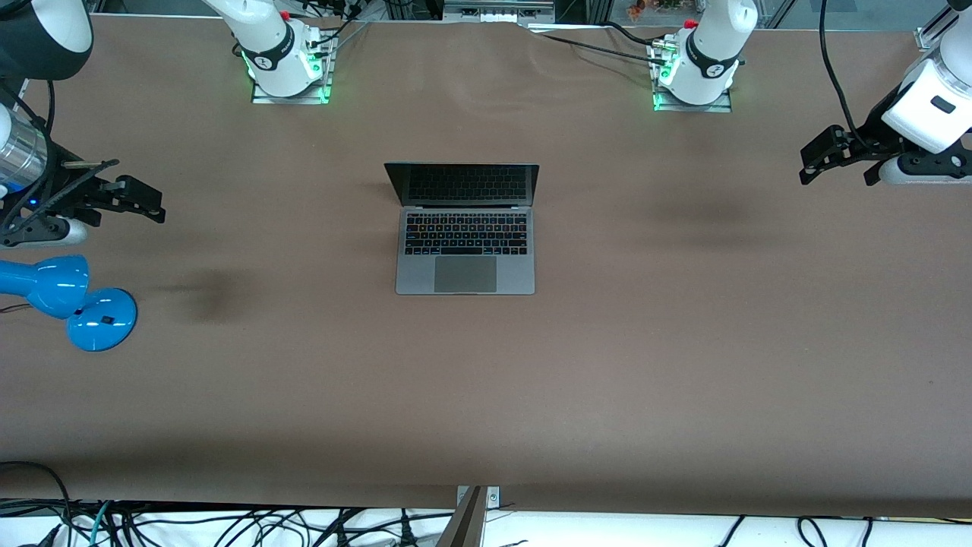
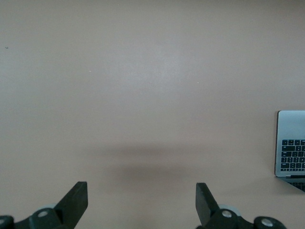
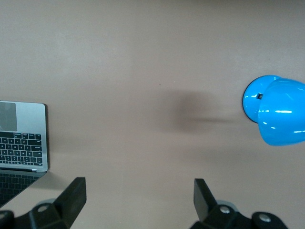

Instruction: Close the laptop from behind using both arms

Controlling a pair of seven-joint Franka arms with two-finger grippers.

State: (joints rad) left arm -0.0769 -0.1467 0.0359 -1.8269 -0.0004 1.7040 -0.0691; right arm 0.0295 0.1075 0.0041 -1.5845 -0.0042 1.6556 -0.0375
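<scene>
Both arms are raised clear of the work area, each at its own end of the tabletop [image 1: 486, 395]. The left gripper [image 1: 811, 161] hangs in the air over bare tabletop toward the left arm's end, its jaws pointing straight down at the table; in the left wrist view the left gripper [image 2: 141, 202] shows its jaws set wide apart with nothing between them. The right gripper [image 1: 148, 203] hangs over the tabletop toward the right arm's end, also pointing straight down, with a blue desk lamp [image 1: 72, 300] standing below it and nearer to the front camera; in the right wrist view the right gripper [image 3: 140, 200] likewise shows its jaws spread wide and holding nothing, and the lamp [image 3: 276, 110] lies well apart from them. Neither gripper touches any object. The laptop [image 1: 465, 247] sits in the middle of the tabletop, between the two arms and well apart from both grippers, nearer to the arm bases than to the front camera. Its lid is open and stands tilted back toward the bases, the dark screen reflecting the keys. The black keyboard and the large trackpad face up, with the trackpad edge toward the front camera. The grey case lies flat and square to the table edges.
</scene>
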